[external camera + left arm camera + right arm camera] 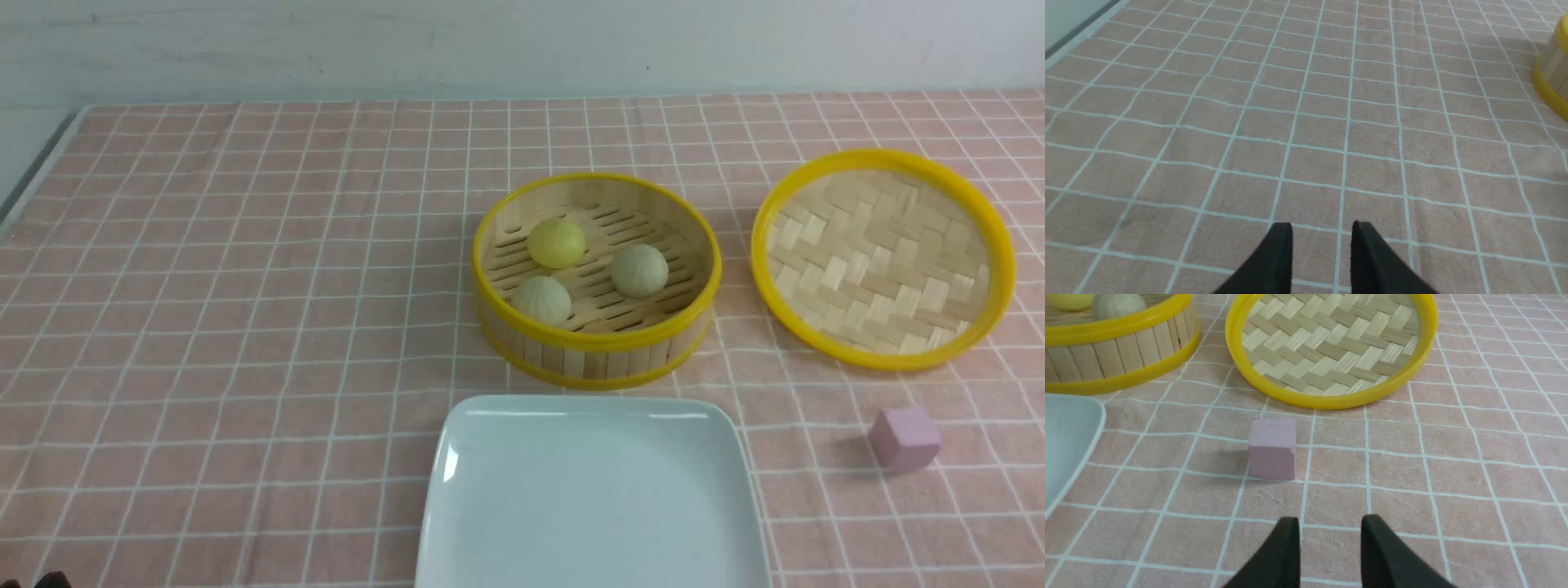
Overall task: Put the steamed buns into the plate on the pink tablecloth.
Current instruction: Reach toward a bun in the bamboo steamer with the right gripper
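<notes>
While the three steamed buns (591, 269) sit inside the round bamboo steamer (596, 361), the white plate (592, 498) lies nearer; left jaws (1322, 228) and right jaws (1329, 522) stand apart, gripping nothing.

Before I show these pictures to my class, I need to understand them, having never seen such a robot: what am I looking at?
It is a two-armed robot. One camera between its arms looks forward; the others sit on its wrists, each seeing the dark fingertips of its own hand.

On the pink tablecloth lies a square white plate. Beyond it, a round bamboo steamer holds three steamed buns: one yellow, two pale. To the right are a woven lid and a small pink cube.

The left hand and right hand both stand open, holding nothing.
</notes>
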`<control>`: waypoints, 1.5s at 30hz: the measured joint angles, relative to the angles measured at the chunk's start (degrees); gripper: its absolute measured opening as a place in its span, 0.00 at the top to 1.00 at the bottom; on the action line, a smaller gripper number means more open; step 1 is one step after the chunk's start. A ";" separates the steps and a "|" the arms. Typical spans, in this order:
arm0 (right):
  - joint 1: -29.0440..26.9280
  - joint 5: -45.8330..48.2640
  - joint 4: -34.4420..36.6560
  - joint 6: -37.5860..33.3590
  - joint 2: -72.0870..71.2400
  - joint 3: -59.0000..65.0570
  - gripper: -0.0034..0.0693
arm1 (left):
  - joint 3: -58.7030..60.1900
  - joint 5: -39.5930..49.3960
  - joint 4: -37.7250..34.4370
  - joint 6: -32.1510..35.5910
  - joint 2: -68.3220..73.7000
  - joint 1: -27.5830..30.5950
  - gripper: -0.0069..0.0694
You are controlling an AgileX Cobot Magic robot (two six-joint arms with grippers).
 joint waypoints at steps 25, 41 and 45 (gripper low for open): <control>0.00 0.00 0.00 0.00 0.00 0.00 0.62 | 0.00 0.00 0.00 0.00 0.00 0.00 0.60; 0.00 -2.02 17.51 13.78 0.00 0.48 0.62 | 0.26 -1.74 -17.43 -13.11 0.00 0.00 0.60; 0.00 -2.05 32.19 24.19 0.00 0.59 0.62 | 0.32 -1.89 -31.51 -24.81 0.00 0.00 0.60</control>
